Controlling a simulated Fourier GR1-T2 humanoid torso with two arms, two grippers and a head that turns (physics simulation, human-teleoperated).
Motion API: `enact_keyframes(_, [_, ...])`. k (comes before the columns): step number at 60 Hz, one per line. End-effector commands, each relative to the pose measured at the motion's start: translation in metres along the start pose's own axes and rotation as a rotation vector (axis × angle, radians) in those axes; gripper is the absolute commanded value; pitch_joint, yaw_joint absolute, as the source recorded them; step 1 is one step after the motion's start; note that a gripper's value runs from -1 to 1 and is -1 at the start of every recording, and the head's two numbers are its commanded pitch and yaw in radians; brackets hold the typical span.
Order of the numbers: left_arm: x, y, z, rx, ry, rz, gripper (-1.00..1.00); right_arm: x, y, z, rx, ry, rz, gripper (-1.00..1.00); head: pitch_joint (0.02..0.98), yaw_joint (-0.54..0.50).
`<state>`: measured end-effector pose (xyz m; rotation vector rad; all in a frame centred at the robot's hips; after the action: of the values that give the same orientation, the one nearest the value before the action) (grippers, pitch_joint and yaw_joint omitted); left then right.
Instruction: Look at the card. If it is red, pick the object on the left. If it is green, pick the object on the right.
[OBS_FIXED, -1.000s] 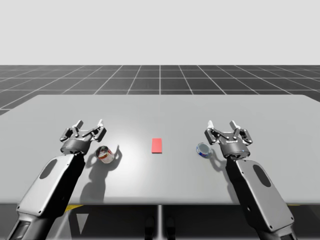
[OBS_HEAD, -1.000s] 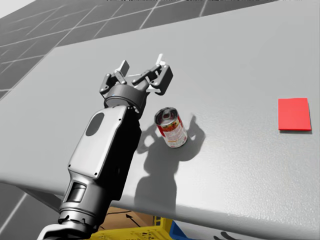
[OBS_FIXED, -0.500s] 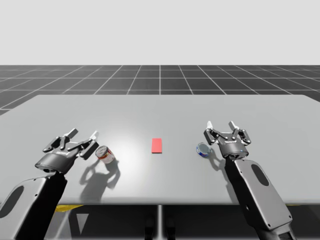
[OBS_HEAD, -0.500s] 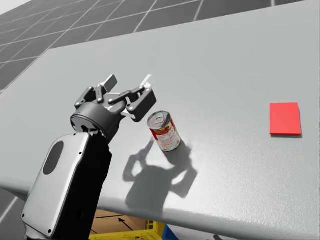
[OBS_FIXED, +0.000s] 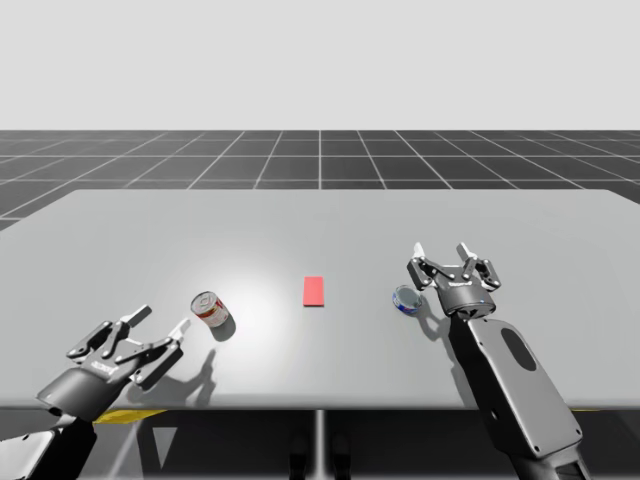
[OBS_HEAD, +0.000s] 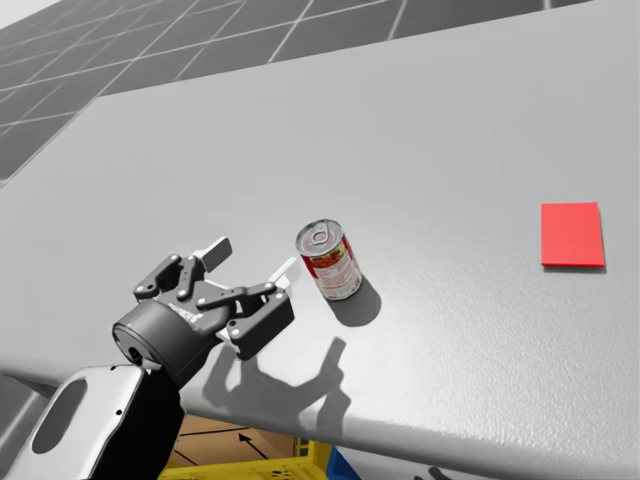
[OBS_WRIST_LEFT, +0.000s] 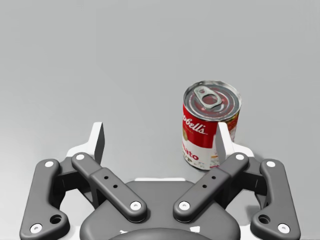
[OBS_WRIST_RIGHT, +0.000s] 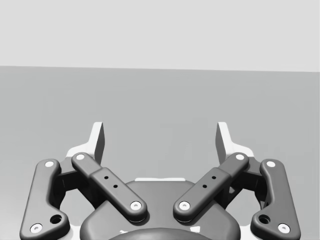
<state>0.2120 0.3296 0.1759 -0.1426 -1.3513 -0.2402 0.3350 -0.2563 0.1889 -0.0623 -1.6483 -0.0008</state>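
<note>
The red-and-white can (OBS_FIXED: 210, 309) stands upright on the grey table (OBS_FIXED: 320, 220), toward its near left part, lid up. From where I stand it is the object to take, since the card (OBS_FIXED: 314, 291) at the can's three o'clock is plainly red, and red means the left one.

The left gripper (OBS_FIXED: 162, 320) hangs low by the table's near edge, with the can at about its two o'clock in the high view. Its fingers are spread wide with nothing in them. In the left wrist view the can (OBS_WRIST_LEFT: 210, 125) sits ahead of the gripper (OBS_WRIST_LEFT: 160, 135) at roughly one o'clock, in line with one finger rather than in the gap. The head view shows bare table between the gripper (OBS_HEAD: 252, 258) and the can (OBS_HEAD: 329, 260), so they are apart.

At the card's three o'clock is a blue can (OBS_FIXED: 406, 299), low and flat; it stands upright, lid up. The right gripper (OBS_FIXED: 443, 248) hovers just beside it at about one o'clock, also wide open and empty, facing bare table in its own view (OBS_WRIST_RIGHT: 160, 132).

I'd judge the card as read and the approach to the left can as the step in hand, with the grasp not yet made. Next, the left arm needs to shift until the can is centred between the fingers, move forward, then close on its sides and lift.
</note>
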Motion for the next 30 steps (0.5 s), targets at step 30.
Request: enact_keyframes(30, [-0.037, -0.023, -0.037, -0.052, 0.051, 0.017, -1.00, -0.001, 0.000, -0.002, 0.002, -0.003, -0.001, -1.00, 0.838, 0.44])
